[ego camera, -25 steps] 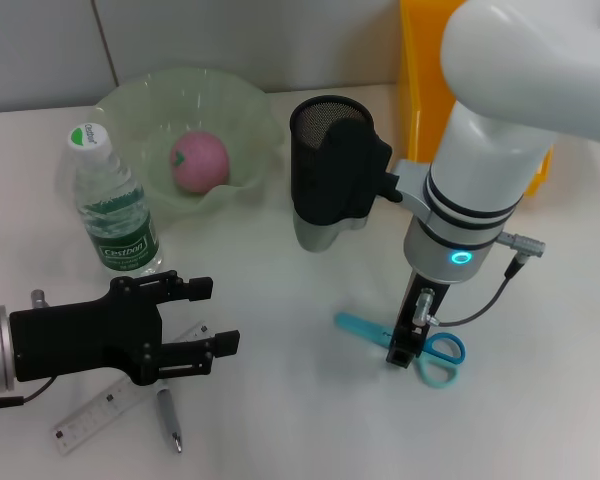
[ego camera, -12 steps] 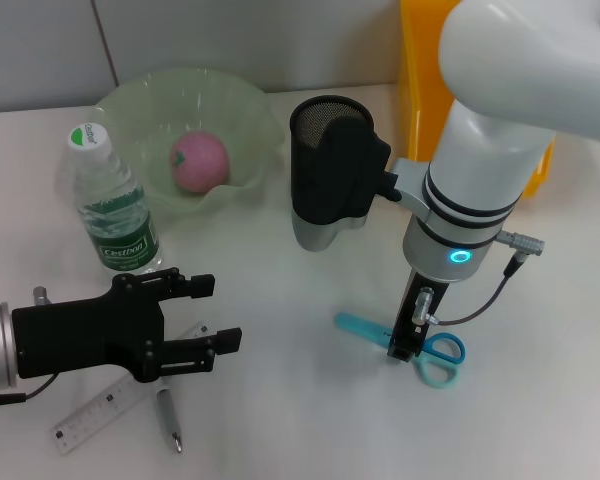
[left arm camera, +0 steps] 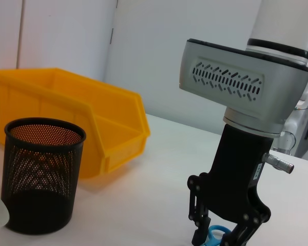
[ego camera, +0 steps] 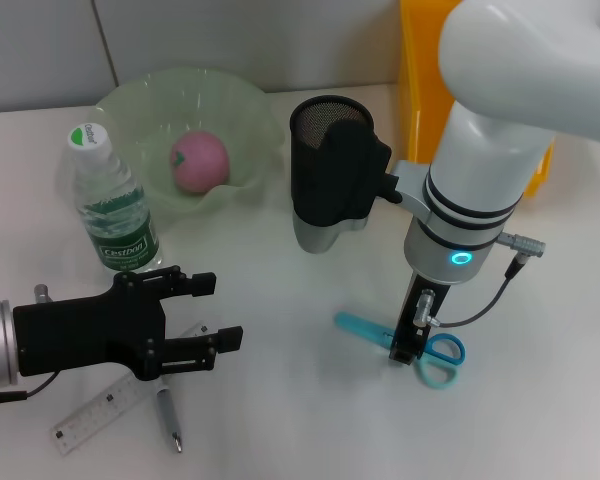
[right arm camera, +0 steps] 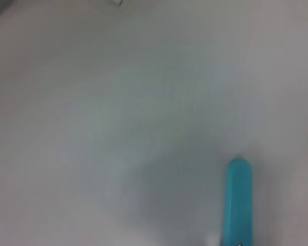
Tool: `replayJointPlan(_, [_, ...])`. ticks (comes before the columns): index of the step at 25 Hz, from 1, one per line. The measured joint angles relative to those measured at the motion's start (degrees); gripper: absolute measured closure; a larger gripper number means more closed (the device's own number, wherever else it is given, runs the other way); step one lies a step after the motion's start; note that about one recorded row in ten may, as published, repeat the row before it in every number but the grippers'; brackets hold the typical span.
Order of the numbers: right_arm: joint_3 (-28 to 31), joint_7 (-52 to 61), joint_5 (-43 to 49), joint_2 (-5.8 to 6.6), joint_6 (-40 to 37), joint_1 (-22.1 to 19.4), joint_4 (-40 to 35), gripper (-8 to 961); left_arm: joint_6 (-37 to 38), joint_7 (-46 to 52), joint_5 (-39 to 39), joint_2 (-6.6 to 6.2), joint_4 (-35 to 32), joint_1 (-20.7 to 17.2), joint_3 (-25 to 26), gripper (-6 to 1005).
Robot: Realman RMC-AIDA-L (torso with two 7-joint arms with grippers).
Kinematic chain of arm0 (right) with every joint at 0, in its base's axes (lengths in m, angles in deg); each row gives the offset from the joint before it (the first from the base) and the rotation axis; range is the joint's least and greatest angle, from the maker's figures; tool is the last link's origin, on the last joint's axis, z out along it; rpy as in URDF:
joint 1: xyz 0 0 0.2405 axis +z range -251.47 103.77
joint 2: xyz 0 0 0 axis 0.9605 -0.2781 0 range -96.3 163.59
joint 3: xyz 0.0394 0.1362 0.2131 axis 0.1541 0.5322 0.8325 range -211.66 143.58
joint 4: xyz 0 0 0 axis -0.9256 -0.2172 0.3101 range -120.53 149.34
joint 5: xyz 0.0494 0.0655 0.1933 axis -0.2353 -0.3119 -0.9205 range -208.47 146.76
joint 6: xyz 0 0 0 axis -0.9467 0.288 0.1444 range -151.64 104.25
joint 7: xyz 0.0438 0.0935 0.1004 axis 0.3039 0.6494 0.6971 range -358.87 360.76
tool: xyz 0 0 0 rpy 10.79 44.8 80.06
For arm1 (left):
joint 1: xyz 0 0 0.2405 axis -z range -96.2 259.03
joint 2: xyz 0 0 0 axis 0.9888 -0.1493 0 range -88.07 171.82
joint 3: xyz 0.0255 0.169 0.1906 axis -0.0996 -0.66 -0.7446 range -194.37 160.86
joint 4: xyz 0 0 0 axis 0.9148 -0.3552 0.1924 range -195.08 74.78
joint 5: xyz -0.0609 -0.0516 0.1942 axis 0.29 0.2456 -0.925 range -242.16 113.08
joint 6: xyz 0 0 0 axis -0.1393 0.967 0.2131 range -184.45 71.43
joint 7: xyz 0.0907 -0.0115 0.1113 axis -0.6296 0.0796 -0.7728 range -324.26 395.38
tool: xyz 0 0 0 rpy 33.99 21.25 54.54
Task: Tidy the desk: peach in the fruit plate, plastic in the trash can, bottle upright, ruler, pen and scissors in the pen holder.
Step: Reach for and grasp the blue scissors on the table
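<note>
1. Head view: your right pincer [ego camera: 405,350] is down on the teal scissors [ego camera: 435,355], in front of the black pen holder [ego camera: 325,170] on the counter [ego camera: 280,420]; can't tell if it's clenched.
2. Your left pincer [ego camera: 215,312], released, hovers over the ruler [ego camera: 100,410] and pen [ego camera: 168,418], front-left of the holder.
3. Peach [ego camera: 199,161] sits in the green fruit plate [ego camera: 130,110] left of the holder, bottle [ego camera: 113,205] upright beside it.
</note>
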Motion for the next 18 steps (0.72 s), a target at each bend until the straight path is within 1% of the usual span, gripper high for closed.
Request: replayJointPlan(18, [0.0, -0.11, 0.08, 0.0, 0.29, 0.28, 0.72, 648, -0.07, 0.0, 0.06, 0.0, 0.0, 0.05, 0.09, 218])
